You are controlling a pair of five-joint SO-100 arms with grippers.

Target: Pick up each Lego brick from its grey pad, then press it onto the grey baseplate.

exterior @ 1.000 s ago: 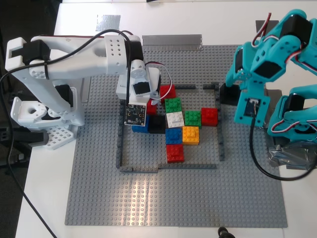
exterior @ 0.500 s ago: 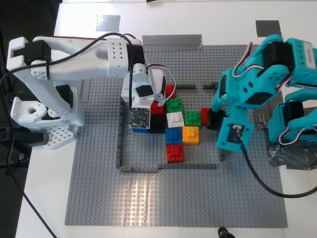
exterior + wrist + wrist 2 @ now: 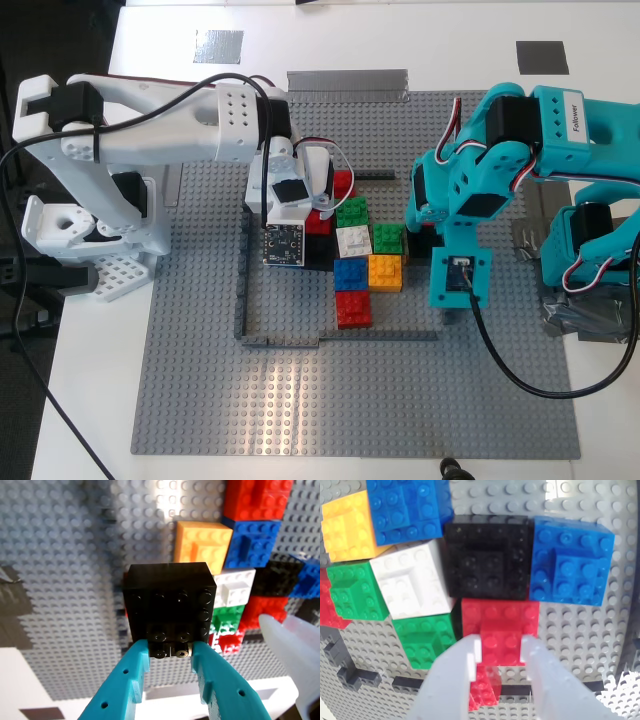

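My first gripper (image 3: 170, 647), teal, is shut on a black brick (image 3: 167, 602) and holds it over the grey baseplate (image 3: 60, 580), beside the coloured bricks. In the exterior view its arm (image 3: 480, 190) reaches in from the right and hides that brick. My second gripper (image 3: 500, 647), white, is closed around a red brick (image 3: 500, 625) beside a black brick (image 3: 487, 555) on the plate. This gripper (image 3: 318, 205) comes from the exterior view's left. The light grey pad (image 3: 218, 45) and the dark grey pad (image 3: 542, 56) lie bare behind the baseplate (image 3: 350, 400).
Inside the dark-grey frame (image 3: 241, 300) are a green brick (image 3: 350, 212), a white brick (image 3: 353, 241), a blue brick (image 3: 350, 273), an orange brick (image 3: 385, 271) and another red brick (image 3: 353, 309). Silver tape (image 3: 347, 80) runs along the plate's far edge.
The teal arm has swung toward the exterior view's left, over the right side of the brick cluster. The white gripper has shifted slightly toward the cluster.
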